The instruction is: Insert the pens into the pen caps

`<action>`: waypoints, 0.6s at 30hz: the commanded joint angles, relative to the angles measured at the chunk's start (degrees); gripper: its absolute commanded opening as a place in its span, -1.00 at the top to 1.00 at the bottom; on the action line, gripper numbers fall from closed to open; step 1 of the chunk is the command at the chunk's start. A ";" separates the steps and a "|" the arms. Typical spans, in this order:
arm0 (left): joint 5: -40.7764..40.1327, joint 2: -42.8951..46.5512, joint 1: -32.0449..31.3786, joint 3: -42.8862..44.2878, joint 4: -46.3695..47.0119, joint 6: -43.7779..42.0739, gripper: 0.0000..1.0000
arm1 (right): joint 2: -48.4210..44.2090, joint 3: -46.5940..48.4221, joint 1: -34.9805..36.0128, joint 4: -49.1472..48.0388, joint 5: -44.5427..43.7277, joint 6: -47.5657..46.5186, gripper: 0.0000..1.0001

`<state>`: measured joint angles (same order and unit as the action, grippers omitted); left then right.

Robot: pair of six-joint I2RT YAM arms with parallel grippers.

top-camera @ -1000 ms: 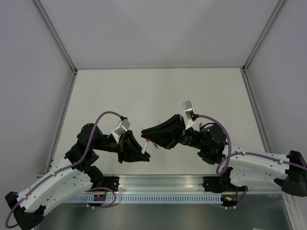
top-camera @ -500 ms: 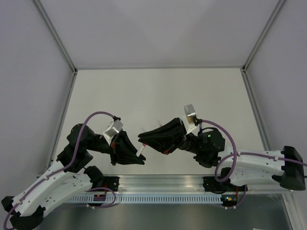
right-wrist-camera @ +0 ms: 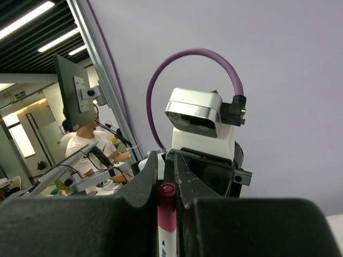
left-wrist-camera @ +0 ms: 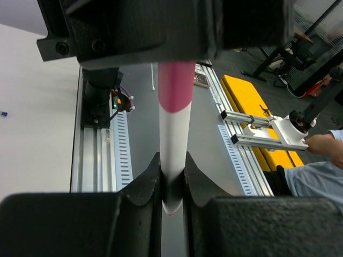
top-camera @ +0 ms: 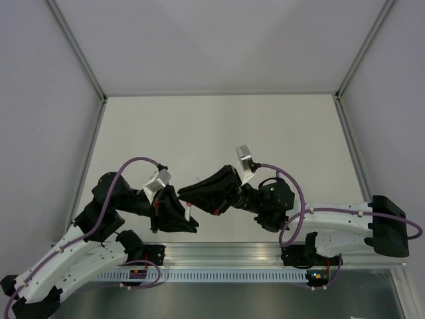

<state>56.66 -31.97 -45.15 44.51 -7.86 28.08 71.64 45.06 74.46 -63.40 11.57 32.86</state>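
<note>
A whitish pen [left-wrist-camera: 174,134] with a red cap [left-wrist-camera: 177,85] on its far end spans the gap between my two grippers, in the air above the table's near edge. My left gripper [left-wrist-camera: 172,160] is shut on the white barrel near its bare tip. My right gripper [right-wrist-camera: 166,160] is shut on the red cap [right-wrist-camera: 167,206], with the white barrel [right-wrist-camera: 167,243] running down below it. In the top view the two grippers meet tip to tip, left gripper [top-camera: 190,226] and right gripper [top-camera: 182,193]. Only a short piece of the pen [top-camera: 189,214] shows between them. A tiny dark blue piece [left-wrist-camera: 2,113] lies on the table.
A slotted aluminium rail [top-camera: 219,274] runs along the near edge under both arms. Frame posts [top-camera: 76,50] and grey walls bound the white table [top-camera: 219,133]. The left wrist camera [right-wrist-camera: 195,115] sits just beyond my right gripper's tips.
Both arms have moved left and a little toward the near edge, and the two grippers have stayed about as far apart along the pen.
</note>
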 commanded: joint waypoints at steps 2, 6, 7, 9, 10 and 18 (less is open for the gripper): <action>-17.02 0.23 1.64 5.94 19.02 -0.04 0.95 | 8.00 -7.17 5.53 28.15 16.38 3.26 1.00; -19.23 1.65 1.64 5.58 16.48 -1.44 0.95 | 4.22 -8.23 5.52 30.95 13.22 3.00 1.00; -19.05 1.21 1.73 6.80 15.25 -2.14 0.95 | 3.78 -8.23 5.52 32.44 13.47 2.65 1.00; -18.96 0.59 1.73 7.34 13.23 -2.93 0.95 | 1.68 -8.14 5.53 35.95 12.25 2.12 1.00; -19.66 0.76 1.73 7.08 12.96 -3.46 0.95 | 0.88 -8.06 5.52 36.93 11.11 1.68 1.00; -17.03 -0.90 1.64 3.66 11.29 -5.05 0.95 | -8.00 -4.37 5.44 47.03 1.80 -1.66 0.52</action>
<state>52.31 -31.92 -45.15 44.51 -13.98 25.17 61.84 43.33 75.31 -43.66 5.06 31.70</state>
